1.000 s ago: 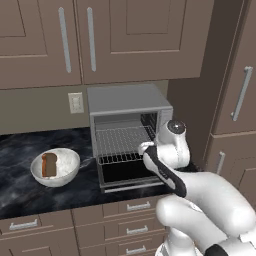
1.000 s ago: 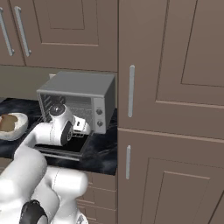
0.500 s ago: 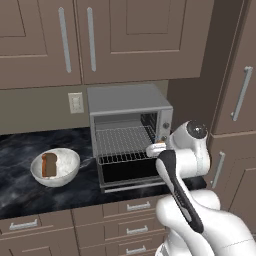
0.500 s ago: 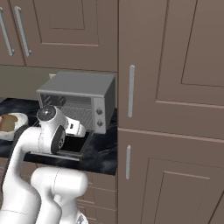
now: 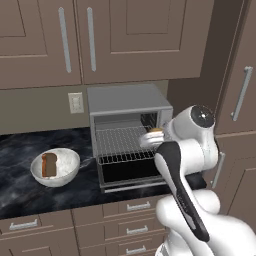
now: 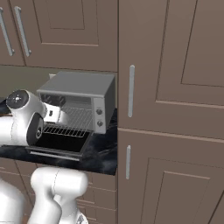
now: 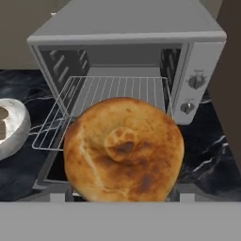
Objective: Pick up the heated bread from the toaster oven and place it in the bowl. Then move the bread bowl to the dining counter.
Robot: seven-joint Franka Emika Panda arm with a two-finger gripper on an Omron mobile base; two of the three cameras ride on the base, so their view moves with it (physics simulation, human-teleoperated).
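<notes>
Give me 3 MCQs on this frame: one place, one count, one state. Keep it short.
1. Where is the bowl?
A. on the worktop, left of the toaster oven
B. on the oven rack
C. on top of the oven

2. How many knobs show on the toaster oven?
A. none
B. two
C. five

3. What state is the oven door in?
A. shut
B. removed
C. dropped open

Answers:
1 A: the left base view shows the bowl on the black worktop, left of the oven, with a brown bread slice in it.
2 B: the hand view shows two knobs on its right panel.
3 C: the door hangs down, the wire rack is bare, and the heated bread sits at the claw.
</notes>
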